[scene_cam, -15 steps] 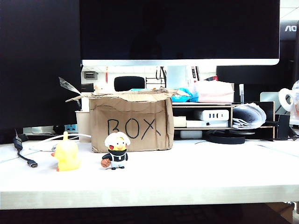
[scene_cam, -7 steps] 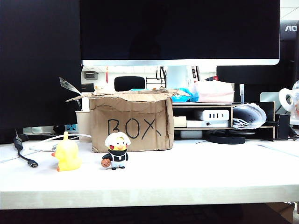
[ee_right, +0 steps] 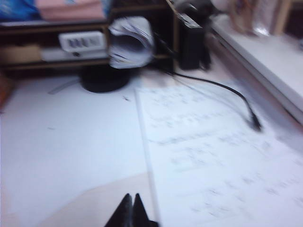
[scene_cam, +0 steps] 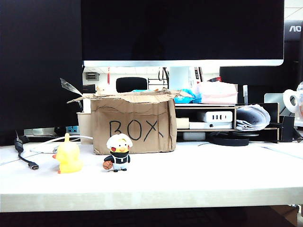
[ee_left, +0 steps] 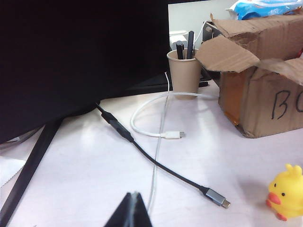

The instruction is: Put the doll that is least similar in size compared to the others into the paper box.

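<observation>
Monitor [scene_cam: 182, 30] eats up most of the exterior view, a big dark screen hanging over the white table [scene_cam: 199, 177]; under it, pushed toward the back, sits the paper box [scene_cam: 134, 124], brown corrugated cardboard with "BOX" scrawled in black marker and ragged flaps sticking up at the top; a wooden shelf [scene_cam: 222, 124] full of clutter stands right of the box.

Smaller stuff next: yellow duck doll [scene_cam: 67, 157] stands on the table left of and in front of the box, and the white-capped doll [scene_cam: 118, 152] in the black shirt stands just in front of the box, a small brown ball at its side; the two are near each other but not touching; the tiny astronaut doll doesn't show in any view, so can't say where it is.

Left wrist view shows a paper cup [ee_left: 184, 71] holding dark pens behind the box, plus a black cable [ee_left: 158, 163] and a white cable [ee_left: 154, 132] trailing over the table.

Left gripper [ee_left: 131, 211] hovers over the table near those cables, fingers pressed together, pinching nothing; right gripper [ee_right: 131, 211] hangs over bare table and printed papers, blurry, fingers also pressed together and empty.
</observation>
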